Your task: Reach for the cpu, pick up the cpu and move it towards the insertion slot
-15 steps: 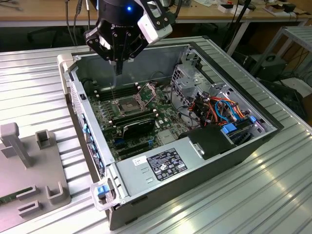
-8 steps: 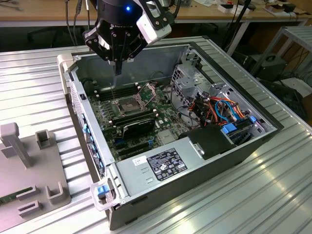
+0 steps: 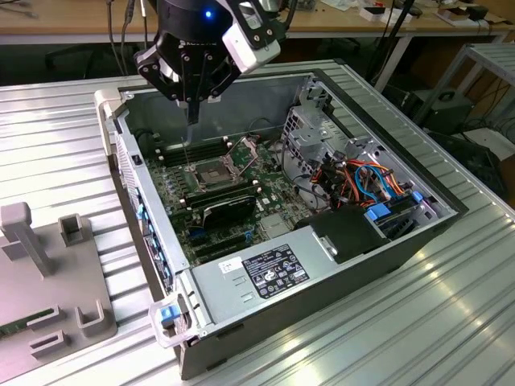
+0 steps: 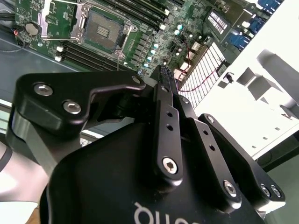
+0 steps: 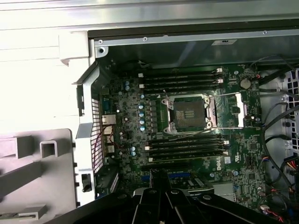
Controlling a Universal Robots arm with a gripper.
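Gripper [image 3: 191, 112] fingers pressed together, hanging over open computer case [image 3: 338, 281]; insertion slot [image 3: 211, 175] at its 6 o'clock, exterior view.

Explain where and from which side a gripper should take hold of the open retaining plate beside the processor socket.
Grip the retaining plate by its free edge, farthest from its hinge on the insertion slot, coming from above. It is a thin frame swung open, so likely only that rim offers opposed faces.
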